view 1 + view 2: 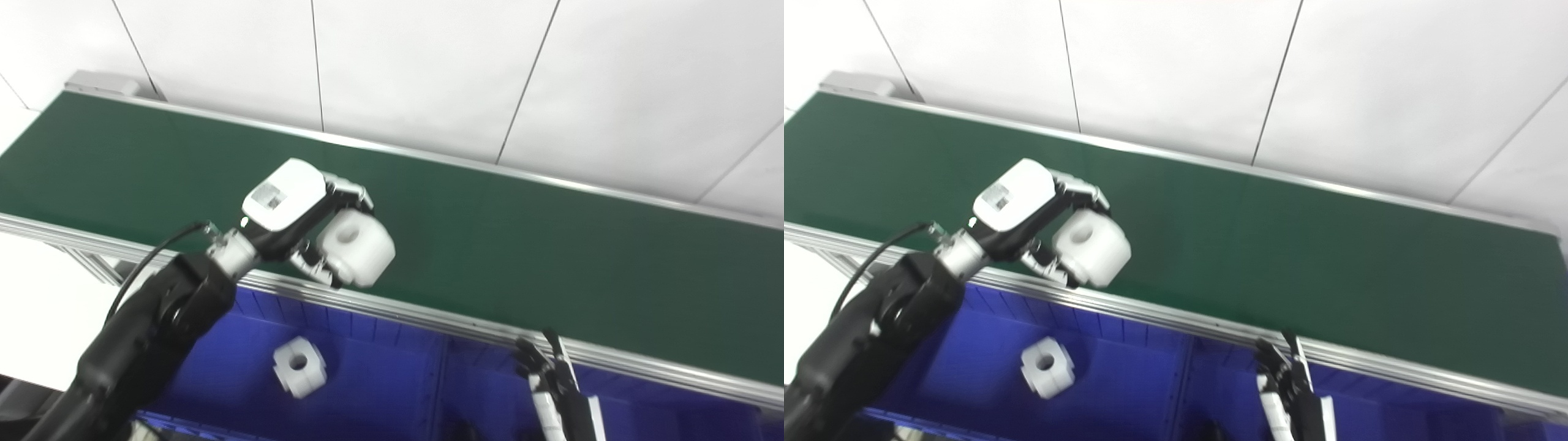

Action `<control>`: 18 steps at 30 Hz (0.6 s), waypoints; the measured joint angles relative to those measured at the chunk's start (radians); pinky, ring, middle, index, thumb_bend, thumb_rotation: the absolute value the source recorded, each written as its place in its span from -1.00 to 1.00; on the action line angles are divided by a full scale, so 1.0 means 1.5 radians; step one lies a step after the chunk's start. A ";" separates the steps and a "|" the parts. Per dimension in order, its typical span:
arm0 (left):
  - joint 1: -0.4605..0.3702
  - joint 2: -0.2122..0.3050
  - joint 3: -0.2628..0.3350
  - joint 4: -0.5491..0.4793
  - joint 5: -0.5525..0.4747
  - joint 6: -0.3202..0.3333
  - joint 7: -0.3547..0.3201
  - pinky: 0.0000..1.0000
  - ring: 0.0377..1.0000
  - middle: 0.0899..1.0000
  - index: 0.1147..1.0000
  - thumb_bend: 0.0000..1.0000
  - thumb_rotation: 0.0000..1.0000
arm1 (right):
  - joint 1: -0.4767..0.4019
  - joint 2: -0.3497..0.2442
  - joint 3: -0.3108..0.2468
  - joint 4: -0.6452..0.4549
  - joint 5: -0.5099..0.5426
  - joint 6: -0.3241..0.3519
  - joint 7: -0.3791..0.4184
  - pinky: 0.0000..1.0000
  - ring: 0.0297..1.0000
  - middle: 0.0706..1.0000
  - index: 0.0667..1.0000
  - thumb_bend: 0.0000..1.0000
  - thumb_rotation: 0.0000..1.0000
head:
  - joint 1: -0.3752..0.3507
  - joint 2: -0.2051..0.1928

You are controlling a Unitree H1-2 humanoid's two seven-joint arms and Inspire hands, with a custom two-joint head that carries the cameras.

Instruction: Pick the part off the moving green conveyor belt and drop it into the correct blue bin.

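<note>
The left hand [294, 214] has a white back with a small grey patch, silver and black fingers [349, 187], a shiny silver wrist, a fat black arm and a thin black cable [153, 254].

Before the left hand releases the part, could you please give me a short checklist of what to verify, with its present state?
1. White part held in the left hand: ok.
2. Part lifted off the green belt: ok.
3. Part fully over the blue bin: not ok, it hangs above the belt's near rail.
4. Bin has room beside the part already inside: ok.
5. Right hand clear of the drop: ok.
6. Correct bin: cannot tell.
</note>
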 measured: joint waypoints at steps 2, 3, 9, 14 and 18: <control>0.034 -0.009 -0.003 -0.029 0.015 0.013 -0.015 -0.11 -0.03 -0.08 -0.20 0.04 -1.00 | 0.000 0.001 0.003 -0.001 -0.004 0.004 -0.002 0.62 0.63 0.61 0.92 0.45 0.56 | -0.010 0.007; 0.053 -0.013 -0.005 -0.042 0.022 0.018 -0.021 -0.11 -0.04 -0.08 -0.20 0.04 -1.00 | 0.000 0.002 0.005 -0.003 -0.007 0.007 -0.003 0.62 0.63 0.61 0.92 0.46 0.56 | -0.010 0.007; 0.135 -0.041 -0.017 -0.055 0.049 0.032 -0.036 -0.07 0.00 -0.06 -0.20 0.04 -1.00 | -0.002 0.010 0.014 -0.024 -0.016 0.031 -0.009 0.64 0.63 0.60 0.91 0.53 0.56 | -0.031 0.023; 0.142 -0.047 -0.027 -0.001 0.073 0.030 -0.034 -0.10 -0.03 -0.07 -0.21 0.04 -1.00 | -0.002 0.015 0.017 -0.030 -0.019 0.037 -0.011 0.64 0.63 0.59 0.90 0.53 0.55 | -0.035 0.030; 0.138 -0.048 -0.040 0.051 0.087 0.026 -0.027 -0.12 -0.05 -0.05 -0.22 0.04 -1.00 | -0.001 0.015 0.019 -0.041 -0.021 0.044 -0.012 0.62 0.63 0.58 0.90 0.54 0.56 | -0.042 0.031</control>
